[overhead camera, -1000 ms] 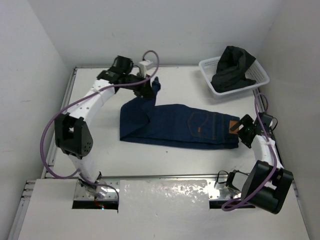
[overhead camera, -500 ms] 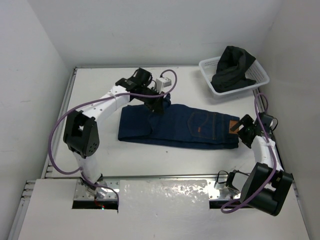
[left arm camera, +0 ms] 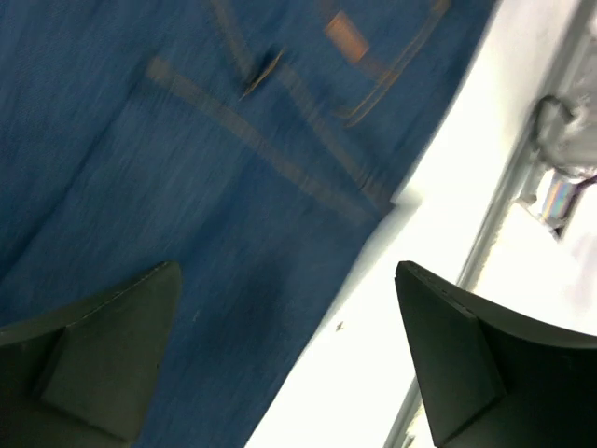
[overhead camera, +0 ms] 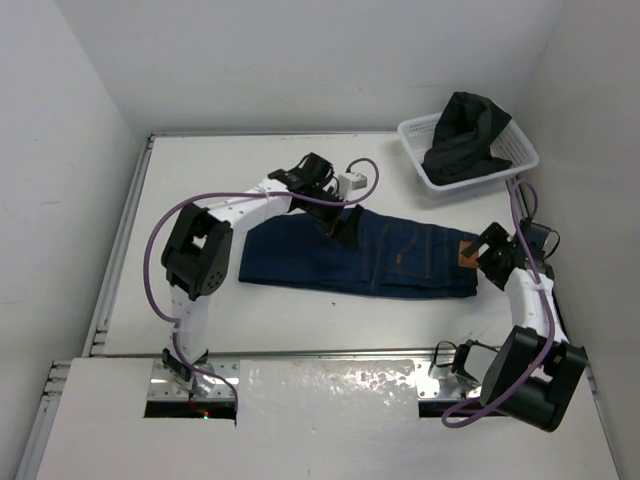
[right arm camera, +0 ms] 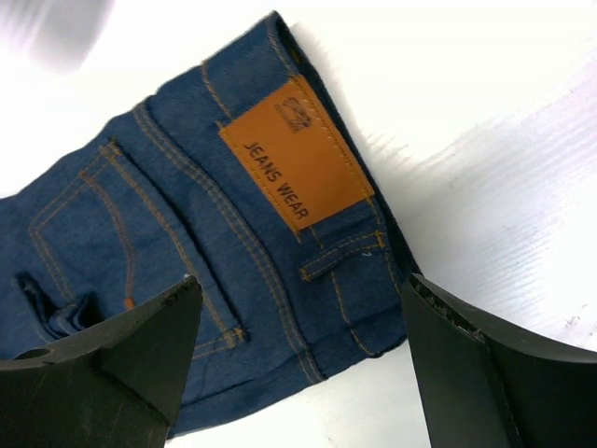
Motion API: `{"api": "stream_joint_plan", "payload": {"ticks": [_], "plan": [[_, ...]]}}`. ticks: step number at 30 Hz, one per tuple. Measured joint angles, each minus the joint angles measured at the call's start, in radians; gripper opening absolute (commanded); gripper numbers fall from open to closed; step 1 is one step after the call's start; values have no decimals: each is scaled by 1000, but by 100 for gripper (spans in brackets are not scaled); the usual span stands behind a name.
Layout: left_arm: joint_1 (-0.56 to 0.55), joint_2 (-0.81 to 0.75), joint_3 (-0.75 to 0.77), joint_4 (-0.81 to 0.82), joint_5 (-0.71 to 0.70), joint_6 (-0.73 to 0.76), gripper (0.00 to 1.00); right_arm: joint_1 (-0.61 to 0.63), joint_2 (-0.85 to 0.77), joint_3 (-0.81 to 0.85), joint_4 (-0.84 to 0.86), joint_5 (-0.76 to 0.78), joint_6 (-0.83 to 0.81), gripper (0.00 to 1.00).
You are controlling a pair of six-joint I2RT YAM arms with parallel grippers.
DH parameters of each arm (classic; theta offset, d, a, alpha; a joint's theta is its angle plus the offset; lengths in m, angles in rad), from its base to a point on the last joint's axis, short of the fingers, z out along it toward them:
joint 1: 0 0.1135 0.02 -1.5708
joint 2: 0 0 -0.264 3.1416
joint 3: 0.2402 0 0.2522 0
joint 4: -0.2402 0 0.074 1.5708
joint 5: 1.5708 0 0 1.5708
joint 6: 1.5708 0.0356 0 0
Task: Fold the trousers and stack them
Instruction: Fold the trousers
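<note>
The trousers (overhead camera: 410, 262) are dark blue jeans, lying folded across the middle of the white table with the waistband at the right. My left gripper (overhead camera: 345, 228) hovers over their middle, open, with nothing between its fingers. In the left wrist view the denim (left arm camera: 187, 187) fills the space under the left gripper (left arm camera: 289, 355), with its near edge on the table. My right gripper (overhead camera: 488, 258) sits at the waistband end, also open. In the right wrist view the right gripper (right arm camera: 298, 373) straddles the waistband corner, above the tan patch (right arm camera: 294, 154) and a back pocket (right arm camera: 93, 215).
A white basket (overhead camera: 470, 182) at the back right holds a dark garment (overhead camera: 462, 135). Purple cables (overhead camera: 160, 240) loop beside the left arm. Metal rails (overhead camera: 115, 250) border the table, and white walls stand close on three sides.
The left gripper carried the leg end from the back left rightward over the jeans, then opened and let it go. The legs now lie folded on top. The right arm stayed put.
</note>
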Motion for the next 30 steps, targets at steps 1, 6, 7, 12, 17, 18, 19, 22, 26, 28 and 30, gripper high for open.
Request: {"api": "stream_joint_plan", "payload": {"ticks": [1, 6, 7, 12, 17, 18, 19, 22, 26, 28, 30], "plan": [[-9, 10, 26, -5, 11, 1, 100, 1, 0, 5, -2, -4, -3, 83], [-27, 17, 222, -88, 41, 40, 100, 110, 7, 101, -48, 10, -31, 80], [-23, 13, 260, -97, 40, 50, 100, 164, 16, 135, -53, 13, -36, 78], [98, -106, 249, -155, -18, 105, 76, 432, 99, 295, -25, 19, -20, 75], [373, -252, 31, -180, -114, 146, 75, 647, 259, 315, 35, 22, 44, 76], [430, -271, -29, -178, -141, 152, 75, 673, 301, 320, 36, 24, 54, 72], [476, -285, -85, -180, -166, 156, 75, 697, 347, 327, 37, 22, 64, 66], [536, -302, -225, -188, -226, 167, 75, 747, 454, 349, 43, 26, 82, 42], [530, -308, -343, -179, -265, 179, 75, 776, 522, 413, 35, 36, 97, 43], [529, -308, -385, -159, -277, 180, 75, 788, 538, 437, 42, 39, 102, 46], [536, -308, -407, -143, -296, 181, 76, 794, 547, 445, 40, 48, 106, 50]]}}
